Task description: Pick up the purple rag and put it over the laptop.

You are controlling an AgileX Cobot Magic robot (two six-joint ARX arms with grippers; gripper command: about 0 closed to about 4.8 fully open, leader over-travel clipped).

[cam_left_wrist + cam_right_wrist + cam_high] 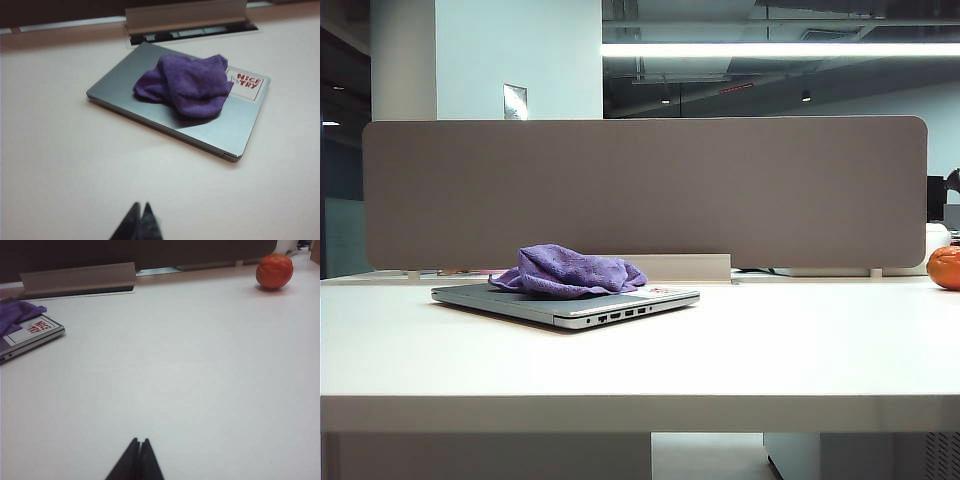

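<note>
The purple rag (570, 270) lies bunched in a loose heap on the closed lid of the silver-grey laptop (520, 299), which sits flat on the white table left of centre. From the left wrist camera, the rag (187, 85) covers the middle of the laptop lid (125, 77), beside a "NICE TRY" sticker (246, 84). My left gripper (140, 206) is shut and empty, hovering over bare table well short of the laptop. My right gripper (139, 440) is shut and empty too, over bare table; the laptop's corner (35, 337) and an edge of the rag (17, 313) show far off to one side. Neither gripper appears in the exterior view.
An orange fruit (946, 267) rests at the table's far right, also visible as the orange fruit (274, 271) from the right wrist. A grey divider panel (640, 190) runs along the table's back, with a raised cable-tray flap (185, 17) behind the laptop.
</note>
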